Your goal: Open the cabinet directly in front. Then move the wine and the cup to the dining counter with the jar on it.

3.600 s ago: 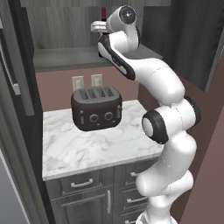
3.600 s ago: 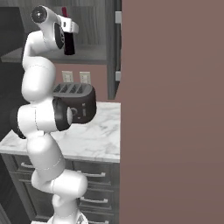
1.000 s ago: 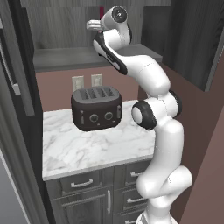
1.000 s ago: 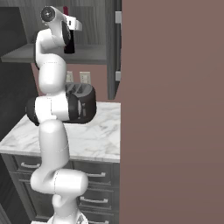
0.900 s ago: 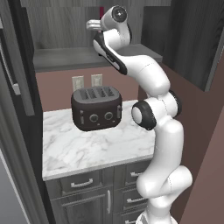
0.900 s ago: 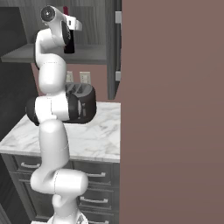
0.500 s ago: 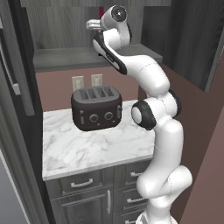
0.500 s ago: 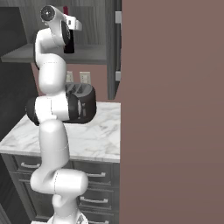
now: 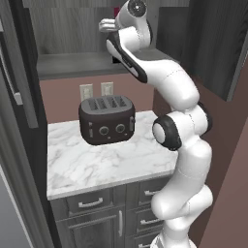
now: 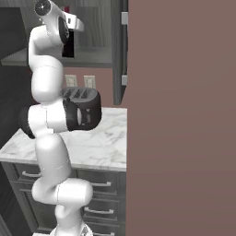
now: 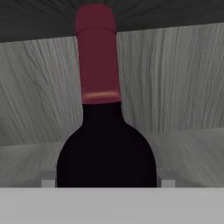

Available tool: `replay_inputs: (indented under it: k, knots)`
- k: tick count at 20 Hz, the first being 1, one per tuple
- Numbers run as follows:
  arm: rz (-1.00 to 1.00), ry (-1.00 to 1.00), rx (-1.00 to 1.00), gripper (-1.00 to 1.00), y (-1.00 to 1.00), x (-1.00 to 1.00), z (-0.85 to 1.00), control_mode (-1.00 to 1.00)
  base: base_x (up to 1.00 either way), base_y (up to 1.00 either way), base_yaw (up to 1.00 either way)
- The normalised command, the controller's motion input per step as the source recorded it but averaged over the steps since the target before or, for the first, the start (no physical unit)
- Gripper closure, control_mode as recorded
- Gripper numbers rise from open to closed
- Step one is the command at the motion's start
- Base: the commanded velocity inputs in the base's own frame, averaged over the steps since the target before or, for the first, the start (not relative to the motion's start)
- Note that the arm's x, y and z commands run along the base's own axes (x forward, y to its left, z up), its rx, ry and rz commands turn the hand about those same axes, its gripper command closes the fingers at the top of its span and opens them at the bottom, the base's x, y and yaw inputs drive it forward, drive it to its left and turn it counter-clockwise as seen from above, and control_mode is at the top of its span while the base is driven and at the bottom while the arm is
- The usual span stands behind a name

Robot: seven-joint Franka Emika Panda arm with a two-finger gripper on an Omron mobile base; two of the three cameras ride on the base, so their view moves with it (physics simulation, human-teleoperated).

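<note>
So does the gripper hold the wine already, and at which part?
Yes, by its body. In the hand view the wine stands upright, its body level with the gripper, inside the open cabinet, and the fingers grip it from both sides.

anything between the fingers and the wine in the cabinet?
Nothing. In the hand view the wine stands upright, already between the fingers, with no stretch left to it.

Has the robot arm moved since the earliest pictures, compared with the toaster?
Yes. The elbow swung from right of the toaster toward it, while the gripper stays in the cabinet.
</note>
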Motion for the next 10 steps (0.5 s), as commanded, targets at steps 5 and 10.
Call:
replay_inputs:
  k: [5, 10]
  knots:
    - [0.0, -0.11, 0.04, 1.0, -0.52, -1.0, -0.26, -1.0, 0.0, 0.0, 0.0]
    - [0.0, -0.19, 0.05, 1.0, -0.55, -1.0, -0.4, -1.0, 0.0, 0.0, 0.0]
